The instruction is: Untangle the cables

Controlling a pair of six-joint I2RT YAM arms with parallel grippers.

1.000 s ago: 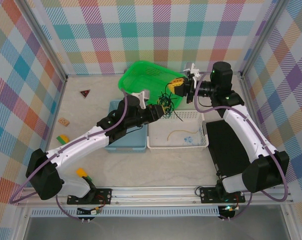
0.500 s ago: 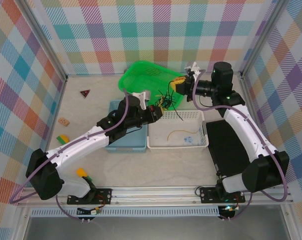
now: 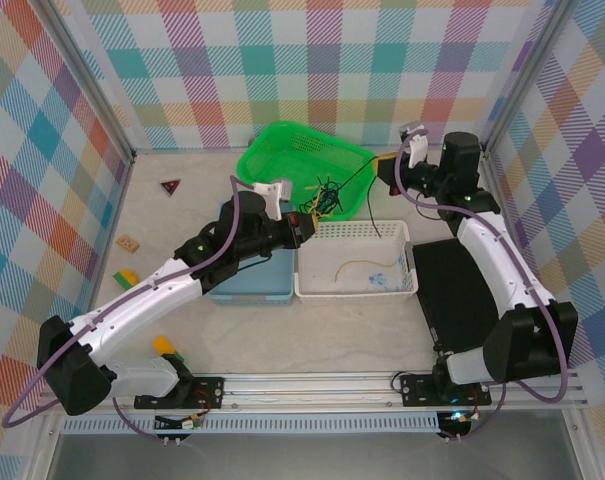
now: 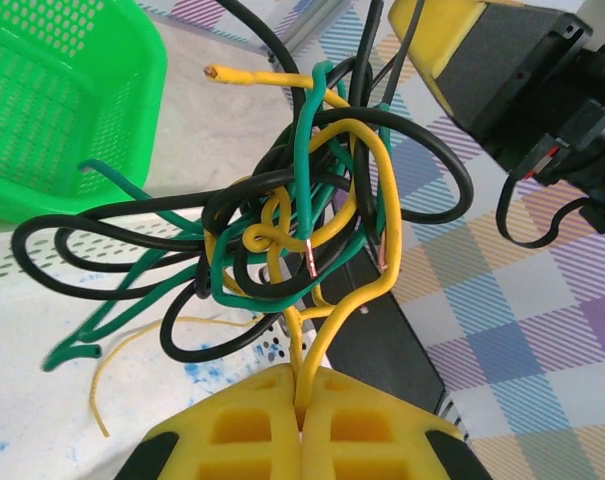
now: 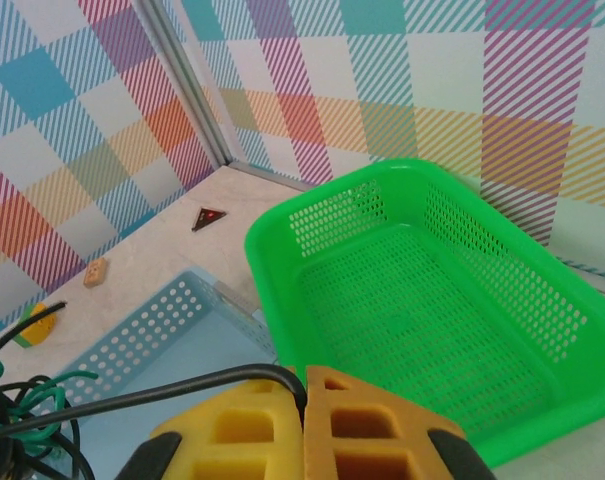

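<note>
Evidently the two arms are set to pull the knot apart between them. The left gripper (image 4: 302, 425) has its jaws closed tight on a stiff yellow cable (image 4: 300, 375) just where it leaves the tangle of thin black, green and yellow cables (image 4: 302, 220). The whole bundle hangs in the air by the near rim of the green perforated plastic basket (image 5: 432, 300), close to the far left corner of the white perforated plastic basket (image 3: 357, 293). Lifted off the beige counter (image 3: 182, 230) like this, the loops can probably slide without catching on a rim.

The right gripper (image 5: 304, 395), further right and farther back, has its jaws shut on a long black cable (image 5: 182, 385), which runs back in a fairly straight line to the bundle. Gripping one strand away from the knot lets it be drawn out while the left arm anchors the rest. The green and yellow loops are wound closely round the black, so I judge the job far from done.

A thin tan-yellow wire (image 3: 365, 265) lies loose in the white basket, apart from the knot.
</note>
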